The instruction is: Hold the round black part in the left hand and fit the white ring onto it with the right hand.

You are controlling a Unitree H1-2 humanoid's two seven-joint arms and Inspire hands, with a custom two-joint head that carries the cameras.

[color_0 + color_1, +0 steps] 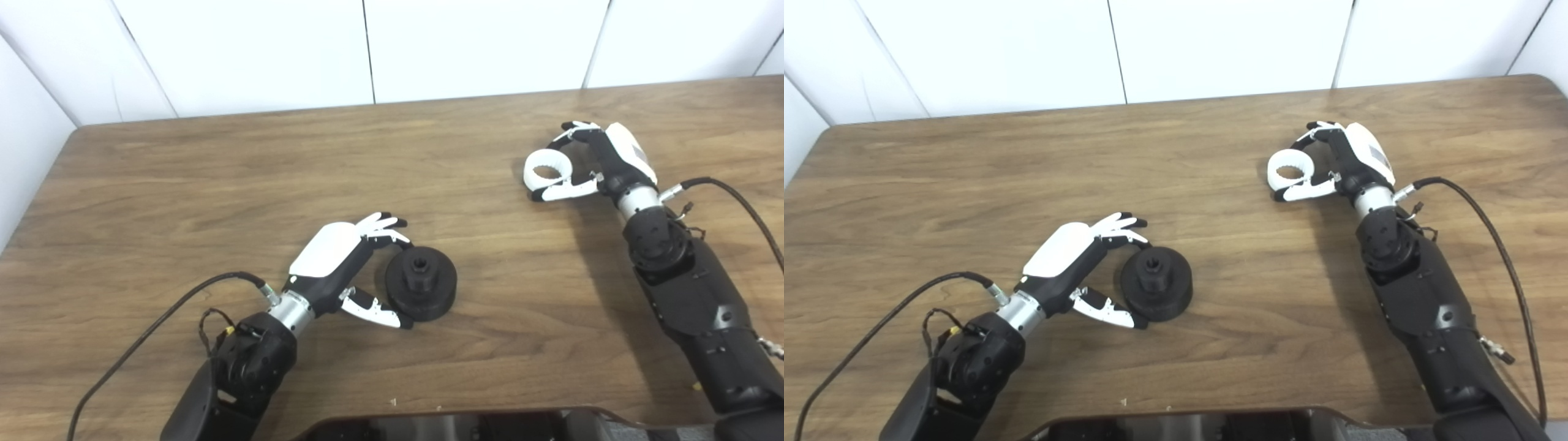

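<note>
Lying flat, black part (pixel 421 285) hub-up

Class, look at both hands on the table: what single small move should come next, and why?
Probably the right hand should bring the white ring towards the round black part: the left hand's fingers and thumb bracket the part, which still sits on the table. The right hand seems to pinch the white ring already, well to the part's right.
</note>
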